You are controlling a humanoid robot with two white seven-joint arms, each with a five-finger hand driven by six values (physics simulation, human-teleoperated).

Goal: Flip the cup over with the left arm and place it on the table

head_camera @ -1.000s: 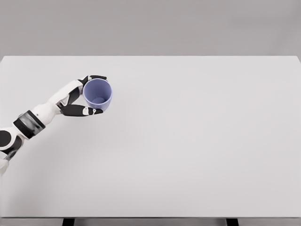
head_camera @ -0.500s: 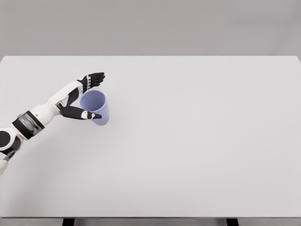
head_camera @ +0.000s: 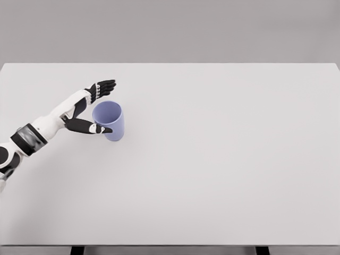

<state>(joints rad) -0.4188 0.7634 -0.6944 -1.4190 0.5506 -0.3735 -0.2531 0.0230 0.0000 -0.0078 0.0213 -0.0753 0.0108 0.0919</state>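
Observation:
A lavender-blue cup (head_camera: 110, 120) stands upright on the white table (head_camera: 212, 159), mouth up, at the left of the head view. My left hand (head_camera: 104, 106) is just left of it with its fingers (head_camera: 103, 85) stretched out straight behind the rim and the thumb (head_camera: 90, 127) lying across the cup's front. The hand is open and is not closed around the cup. The right arm does not show.
The table's front edge (head_camera: 170, 245) runs along the bottom of the view, with two dark legs below it. A plain grey wall (head_camera: 170, 29) is behind the table.
The left hand's fingers have let go of the cup and straightened. The cup has dropped slightly and now stands on the table. The hand has drawn back a little to the left.

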